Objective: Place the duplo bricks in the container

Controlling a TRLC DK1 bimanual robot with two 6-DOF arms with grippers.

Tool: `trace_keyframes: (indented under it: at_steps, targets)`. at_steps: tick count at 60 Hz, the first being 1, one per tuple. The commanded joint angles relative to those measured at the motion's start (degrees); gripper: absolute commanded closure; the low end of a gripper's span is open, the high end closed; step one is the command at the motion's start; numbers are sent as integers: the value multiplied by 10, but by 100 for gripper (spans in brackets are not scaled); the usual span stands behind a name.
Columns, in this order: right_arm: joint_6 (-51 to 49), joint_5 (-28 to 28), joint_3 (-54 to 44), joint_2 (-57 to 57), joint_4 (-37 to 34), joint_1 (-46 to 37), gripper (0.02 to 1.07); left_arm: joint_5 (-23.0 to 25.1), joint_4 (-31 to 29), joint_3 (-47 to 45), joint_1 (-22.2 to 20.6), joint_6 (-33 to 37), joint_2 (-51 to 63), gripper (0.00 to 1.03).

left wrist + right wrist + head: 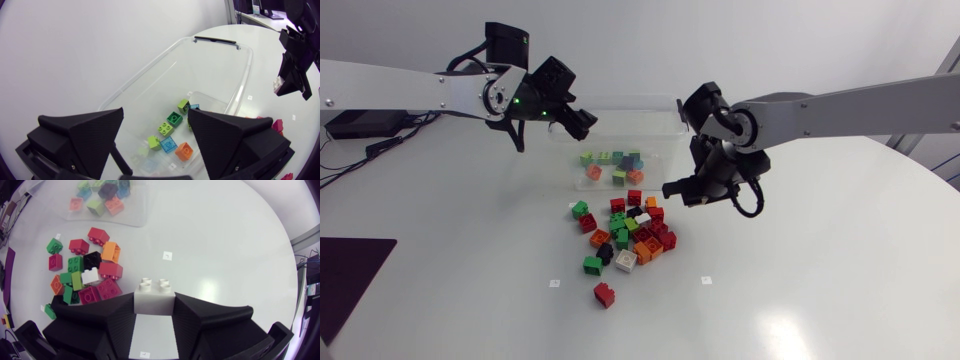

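Note:
A clear plastic container (660,150) stands at the back middle of the table, with several coloured duplo bricks (615,165) inside. My left gripper (582,124) hangs open over its left end; the left wrist view shows the container bricks (172,135) below its empty fingers (85,135). A pile of loose bricks (630,232) lies in front of the container. Above the pile's right side my right gripper (682,190) is shut on a white brick (155,305), held studs forward. The same white brick (276,86) shows in the left wrist view.
A lone red brick (605,294) and a green one (592,264) lie nearest the front. A dark mat (350,280) covers the front left corner. Small white markers (706,279) are stuck on the table. Bare tabletop spreads right of the pile.

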Motion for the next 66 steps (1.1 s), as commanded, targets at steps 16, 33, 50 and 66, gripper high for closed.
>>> trace_keyframes:
  at_steps: [16, 33, 50, 66]
  targets:
    - [-14, 6, 85, -34, -16, 13, 70, 0, -65, -90, 13, -3, -159, 5]
    - [-20, 6, 150, -26, 8, 38, 70, 6, -195, -142, 7, 63, -215, 6]
    - [-28, 6, 224, 28, 32, 51, 70, 5, -220, -190, 4, 103, -200, 6]
    - [-41, 5, 288, 87, 58, 53, 70, 7, -215, -207, 8, 107, -147, 6]
